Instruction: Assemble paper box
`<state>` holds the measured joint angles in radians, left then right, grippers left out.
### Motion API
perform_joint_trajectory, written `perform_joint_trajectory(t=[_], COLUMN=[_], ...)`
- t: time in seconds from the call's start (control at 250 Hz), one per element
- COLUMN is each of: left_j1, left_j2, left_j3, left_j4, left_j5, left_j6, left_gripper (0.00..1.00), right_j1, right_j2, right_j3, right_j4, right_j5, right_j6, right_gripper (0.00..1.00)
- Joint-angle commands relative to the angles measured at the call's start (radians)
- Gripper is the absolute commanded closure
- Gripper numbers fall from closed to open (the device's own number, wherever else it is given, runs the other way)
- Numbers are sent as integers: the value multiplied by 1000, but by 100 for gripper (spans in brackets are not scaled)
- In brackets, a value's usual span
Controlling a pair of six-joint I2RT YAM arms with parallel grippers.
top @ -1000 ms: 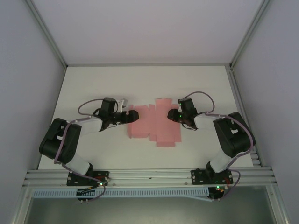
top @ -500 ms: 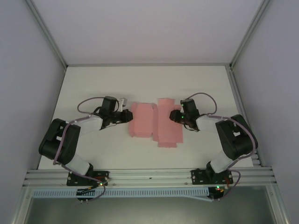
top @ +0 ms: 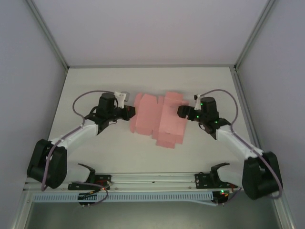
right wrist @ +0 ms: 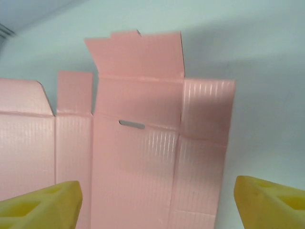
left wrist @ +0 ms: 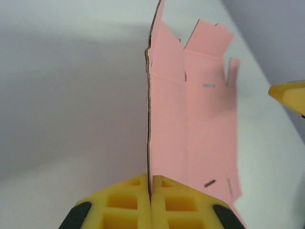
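Observation:
The paper box (top: 159,119) is a flat pink die-cut sheet with flaps and slots, held a little above the white table between both arms. My left gripper (top: 129,113) is shut on its left edge; in the left wrist view the yellow pads (left wrist: 138,200) pinch the sheet (left wrist: 190,124) edge-on. My right gripper (top: 182,112) stands open at the sheet's right side. In the right wrist view the sheet (right wrist: 143,143) lies spread beneath the two wide-apart yellow fingertips (right wrist: 43,202), and nothing is held between them.
The white table (top: 95,81) is walled by grey panels left, right and back, with metal posts (top: 47,33) at the corners. An aluminium rail (top: 152,181) runs along the near edge by the arm bases.
Both arms have stretched out farther from their bases. The pink sheet has shifted toward the back and turned slightly, its left edge lifted in the left gripper.

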<state>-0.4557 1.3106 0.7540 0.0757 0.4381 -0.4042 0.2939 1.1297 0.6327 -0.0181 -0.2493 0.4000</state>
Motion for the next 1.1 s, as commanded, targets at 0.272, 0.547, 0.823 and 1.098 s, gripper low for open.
perform_joint_trajectory(t=[0.272, 0.547, 0.823, 1.098], left_j1=[0, -1, -1, -2], left_j2=[-221, -380, -442, -452], left_j3=[139, 128, 129, 121], left_j4=[120, 226, 184, 158], left_j5=[185, 246, 217, 153], left_j6=[51, 1, -13, -9], left_gripper=[100, 100, 100, 100], right_j1=[-223, -224, -225, -224], right_j2=[-333, -212, -160, -181], right_j3=[-175, -184, -140, -112], right_j4=[203, 519, 662, 598], right_j5=[-385, -546, -662, -657], right_j6=[45, 114, 138, 86], right_gripper=[11, 14, 43, 79])
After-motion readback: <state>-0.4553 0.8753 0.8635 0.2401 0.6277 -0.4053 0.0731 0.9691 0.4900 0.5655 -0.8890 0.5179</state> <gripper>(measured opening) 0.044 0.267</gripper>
